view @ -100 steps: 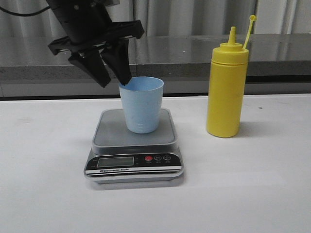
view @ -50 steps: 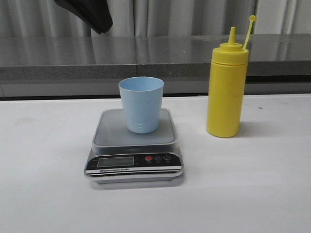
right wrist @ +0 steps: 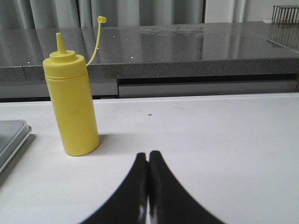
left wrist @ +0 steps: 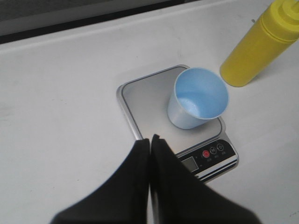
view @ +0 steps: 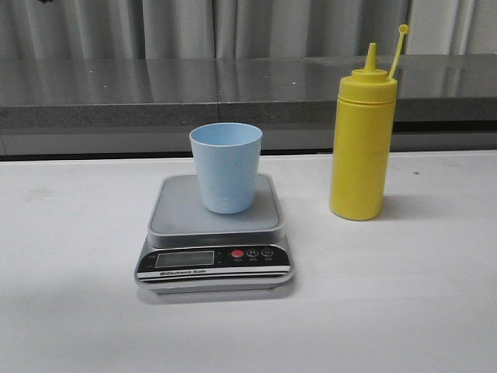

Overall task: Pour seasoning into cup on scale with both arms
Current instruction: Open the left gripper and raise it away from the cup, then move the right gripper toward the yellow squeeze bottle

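Observation:
The pale blue cup [view: 226,166] stands upright and empty on the grey scale [view: 178,214] at the table's middle. The yellow seasoning bottle [view: 361,148] stands upright on the table to the right of the scale, nozzle bare, cap strap sticking up. Neither gripper shows in the front view. In the left wrist view my left gripper [left wrist: 150,138] is shut and empty, high above the scale [left wrist: 145,102] and the cup [left wrist: 198,98], with the bottle [left wrist: 257,49] beyond. In the right wrist view my right gripper [right wrist: 148,154] is shut and empty, low over the table, apart from the bottle [right wrist: 72,107].
A dark grey stone counter [view: 233,89] with grey curtains behind it runs along the back of the white table [view: 404,295]. The scale's corner shows at the edge of the right wrist view [right wrist: 11,137]. A small dark wire basket [right wrist: 285,13] stands on the counter.
My left gripper, open beside the cup's rim earlier, has risen up and out of the front view. The cup stays on the scale. The bottle has not moved.

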You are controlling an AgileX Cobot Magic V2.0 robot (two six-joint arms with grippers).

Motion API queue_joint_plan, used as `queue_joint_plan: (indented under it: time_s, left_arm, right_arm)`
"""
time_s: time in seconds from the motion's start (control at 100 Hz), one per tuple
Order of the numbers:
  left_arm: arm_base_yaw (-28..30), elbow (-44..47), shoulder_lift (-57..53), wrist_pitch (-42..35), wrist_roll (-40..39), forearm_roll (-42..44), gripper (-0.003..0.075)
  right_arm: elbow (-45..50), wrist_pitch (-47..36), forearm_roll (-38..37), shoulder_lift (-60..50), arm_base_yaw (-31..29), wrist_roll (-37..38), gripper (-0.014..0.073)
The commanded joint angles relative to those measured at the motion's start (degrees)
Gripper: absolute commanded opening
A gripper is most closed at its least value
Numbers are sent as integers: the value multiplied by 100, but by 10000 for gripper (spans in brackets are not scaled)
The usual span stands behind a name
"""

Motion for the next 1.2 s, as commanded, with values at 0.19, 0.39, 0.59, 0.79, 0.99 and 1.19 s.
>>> queue_joint_plan:
  time_s: [0.19,0.39,0.59,0.79,0.99,1.19]
  left_arm:
    - [472,1130,-1630,-700,-66,-71,-20]
    - [482,1984,-2803,-816,-66,-71,-20]
    - [482,2644,-4024,-694,-66,-71,-20]
    - [482,2952,-5048,-311,-66,-71,-20]
    - [482,2988,-5392,-311,-66,-71,-20]
    - [482,2988,-5392,-311,-66,-71,-20]
  right_arm:
    - [-85,-421,-37,-131,2,-42,-68]
    - [-85,-439,-36,-131,2,-42,-68]
    - [-85,-468,-36,-131,2,-42,-68]
    - [-85,-472,-36,-131,2,-42,-68]
    - [-85,-542,-36,-131,2,-42,-68]
    - [-250,-644,-9,-106,2,-37,-68]
